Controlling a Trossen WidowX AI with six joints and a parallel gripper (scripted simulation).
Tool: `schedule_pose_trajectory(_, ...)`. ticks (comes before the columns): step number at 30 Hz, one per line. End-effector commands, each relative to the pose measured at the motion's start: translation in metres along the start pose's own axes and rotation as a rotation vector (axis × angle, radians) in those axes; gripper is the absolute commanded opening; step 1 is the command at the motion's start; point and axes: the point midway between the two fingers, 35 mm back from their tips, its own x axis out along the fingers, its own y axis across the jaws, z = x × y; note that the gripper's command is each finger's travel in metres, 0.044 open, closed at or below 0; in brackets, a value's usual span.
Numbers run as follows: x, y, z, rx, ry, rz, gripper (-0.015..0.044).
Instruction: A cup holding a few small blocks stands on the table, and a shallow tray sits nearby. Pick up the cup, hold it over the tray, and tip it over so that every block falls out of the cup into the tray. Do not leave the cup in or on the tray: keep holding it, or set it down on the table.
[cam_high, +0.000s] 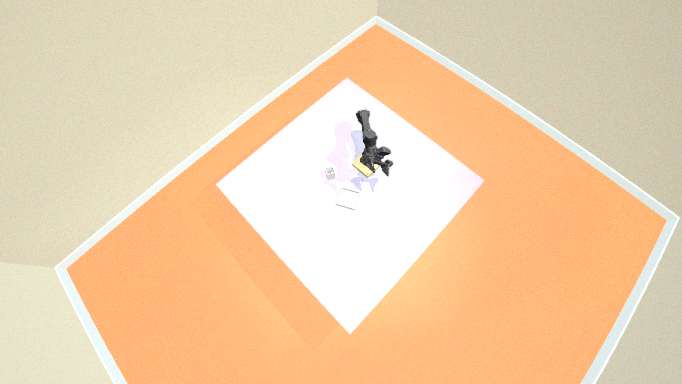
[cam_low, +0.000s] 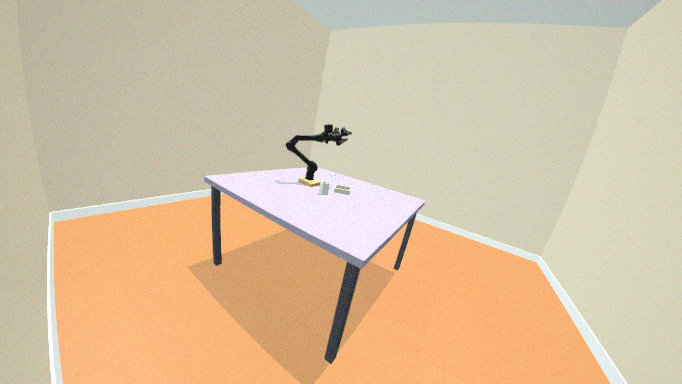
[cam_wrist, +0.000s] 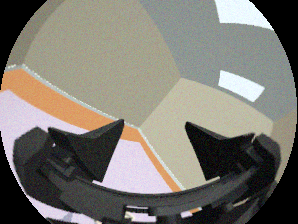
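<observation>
"Where do the edges run?"

"The pale lilac worktop (cam_high: 350, 250) (cam_low: 320, 220) (cam_wrist: 125, 167) reaches well past everything on it. From the outside view, a broad stretch of it runs from the cup (cam_high: 330, 175) (cam_low: 324, 189) toward the near corner."

"And room up high?"

"The black arm (cam_high: 369, 137) (cam_low: 302, 151) rises from its yellow base (cam_high: 368, 174) (cam_low: 313, 184), bends left, then reaches right. Its jaws are high over the worktop, well apart from the cup, with plenty of air beneath."

"Are they holding anything?"

"Nothing. They're spread wide; the wrist view shows the worktop's edge, a strip of orange floor (cam_wrist: 75, 106) and the wall between and beyond them."

"What about the containers?"

"The cup stands upright, just right of the base and a little nearer. The shallow tray (cam_high: 345, 207) (cam_low: 342, 192) lies flat to the cup's right, near it but apart."

"Blocks?"

"There's a purplish patch at the cup's mouth from above, probably the blocks, though it's too small for me to count them."

"Any lettering?"

"Too small to tell on the cup."
</observation>
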Motion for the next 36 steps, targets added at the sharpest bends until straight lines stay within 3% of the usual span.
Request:
schedule_pose_trajectory(1,-0.006,-0.007,-0.031,0.045,0.119,-0.046,0.044)
schedule_pose_trajectory(17,-0.058,-0.033,-0.138,0.241,0.538,-0.295,0.044)
schedule_pose_trajectory(36,-0.17,-0.042,-0.228,0.528,0.944,-0.747,0.044)
